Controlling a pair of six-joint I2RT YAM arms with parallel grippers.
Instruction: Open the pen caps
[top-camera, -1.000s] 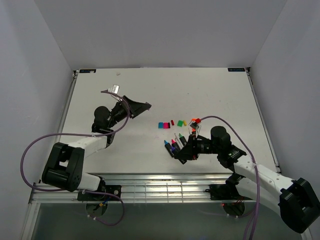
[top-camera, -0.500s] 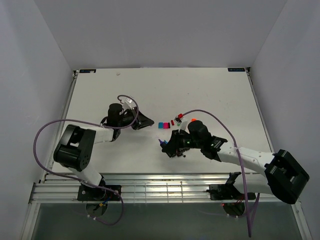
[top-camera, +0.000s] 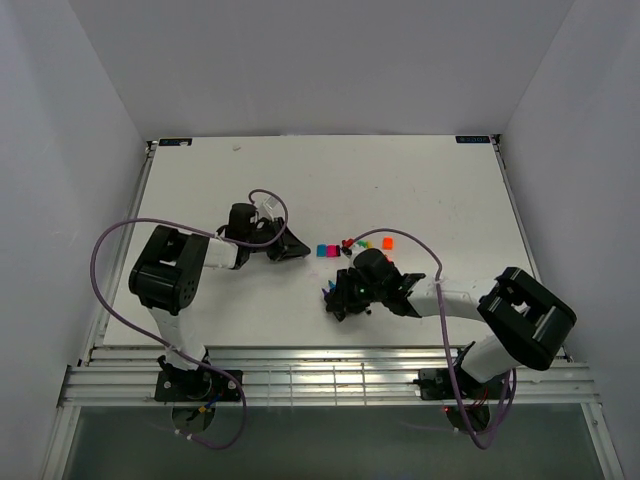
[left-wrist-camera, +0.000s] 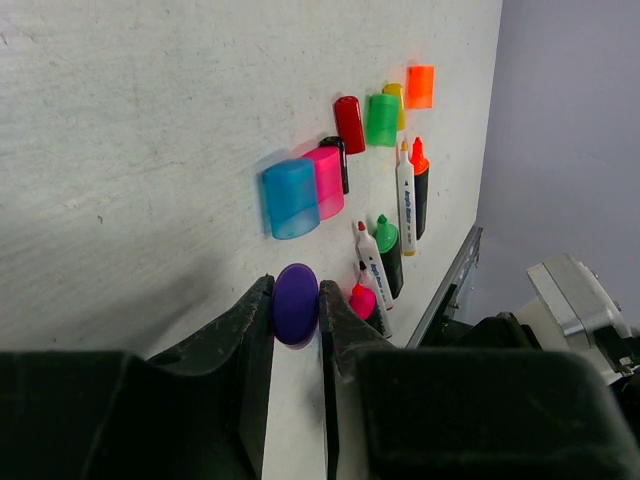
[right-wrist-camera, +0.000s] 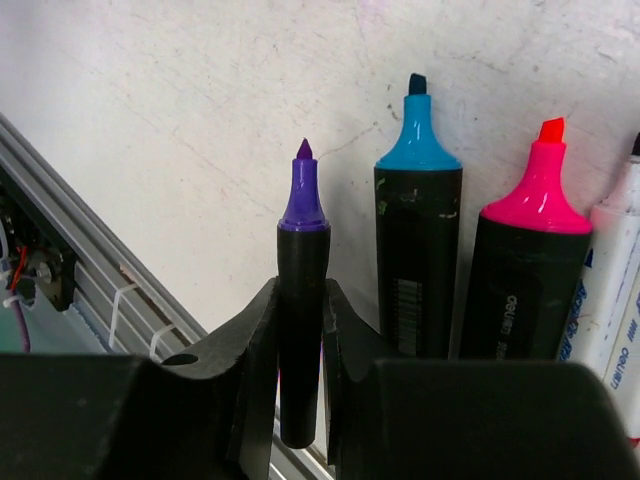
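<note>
My left gripper (left-wrist-camera: 296, 288) is shut on a purple cap (left-wrist-camera: 296, 308) and holds it just above the table, left of the loose caps (top-camera: 298, 250). Blue (left-wrist-camera: 290, 198), pink (left-wrist-camera: 325, 181), red (left-wrist-camera: 349, 124), green (left-wrist-camera: 381, 119) and orange (left-wrist-camera: 420, 86) caps lie loose in a row, with a tiny black cap (left-wrist-camera: 340, 162) beside the pink one. My right gripper (right-wrist-camera: 302, 292) is shut on an uncapped black marker with a purple tip (right-wrist-camera: 302, 240), at the near end of the marker group (top-camera: 335, 300).
Uncapped markers with blue (right-wrist-camera: 417, 250) and pink (right-wrist-camera: 530, 270) tips lie beside the held one, then a white pen (right-wrist-camera: 603, 290). Green (left-wrist-camera: 389, 255) and orange (left-wrist-camera: 419, 190) markers lie further along. The table's metal front rail (right-wrist-camera: 90, 270) is close to my right gripper.
My left gripper has swung down and right to the left end of the cap row. My right gripper has shifted left along the markers, its arm stretched lower over the table.
</note>
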